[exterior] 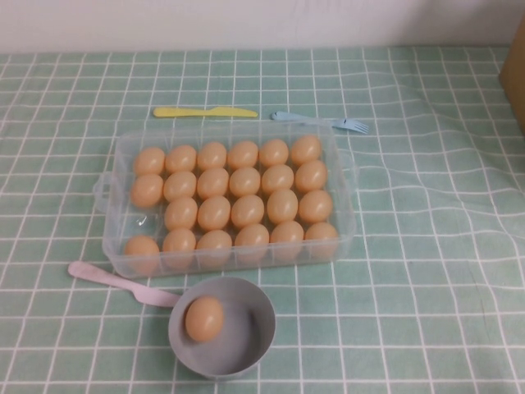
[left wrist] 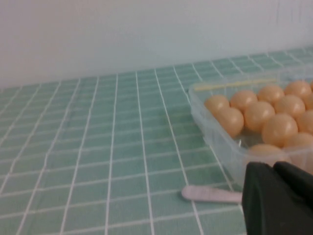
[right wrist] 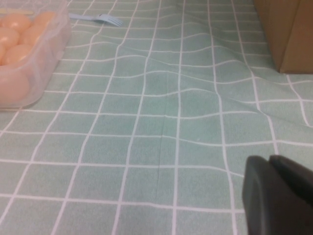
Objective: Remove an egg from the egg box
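Observation:
The clear plastic egg box (exterior: 102,189) stands in the middle of the table, filled with orange-tan eggs (exterior: 214,213); one cup at its left side (exterior: 144,220) is empty. One egg (exterior: 203,318) lies in the grey-blue bowl (exterior: 256,305) in front of the box. Neither arm shows in the high view. My left gripper (left wrist: 274,167) is shut and empty, well above table height in front of the box. My right gripper (right wrist: 269,159) is shut and empty over bare cloth, to the right of the box (right wrist: 49,58).
A pink knife (exterior: 115,281) lies left of the bowl, also in the left wrist view (left wrist: 210,195). A yellow knife (exterior: 203,112) and a blue fork (exterior: 320,121) lie behind the box. A cardboard box (exterior: 515,74) stands at the far right. The cloth there is wrinkled.

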You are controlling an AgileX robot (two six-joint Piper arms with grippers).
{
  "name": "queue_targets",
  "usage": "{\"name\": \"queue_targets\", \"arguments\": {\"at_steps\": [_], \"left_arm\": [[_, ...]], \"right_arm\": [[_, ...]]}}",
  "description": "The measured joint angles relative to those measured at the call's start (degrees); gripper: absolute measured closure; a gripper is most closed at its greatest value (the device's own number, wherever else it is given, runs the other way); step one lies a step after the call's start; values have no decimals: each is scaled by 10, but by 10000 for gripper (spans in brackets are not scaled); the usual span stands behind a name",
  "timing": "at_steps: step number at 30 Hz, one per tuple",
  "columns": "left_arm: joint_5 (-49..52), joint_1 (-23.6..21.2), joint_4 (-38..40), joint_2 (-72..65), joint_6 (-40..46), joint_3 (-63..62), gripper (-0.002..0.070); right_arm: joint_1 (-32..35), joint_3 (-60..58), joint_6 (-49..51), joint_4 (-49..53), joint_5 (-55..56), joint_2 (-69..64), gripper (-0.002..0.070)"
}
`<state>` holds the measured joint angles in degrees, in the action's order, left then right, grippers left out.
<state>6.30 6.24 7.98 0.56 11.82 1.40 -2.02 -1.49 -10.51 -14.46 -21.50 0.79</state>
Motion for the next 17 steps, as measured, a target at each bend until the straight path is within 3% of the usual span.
{"name": "queue_targets", "arguments": {"at_steps": [8, 17], "left_arm": [[137, -1, -23, 0, -7, 1, 678], [150, -1, -26, 0, -7, 1, 678]], "right_arm": [[0, 0, 0, 0, -1, 0, 694], [0, 0, 0, 0, -1, 0, 694]]}}
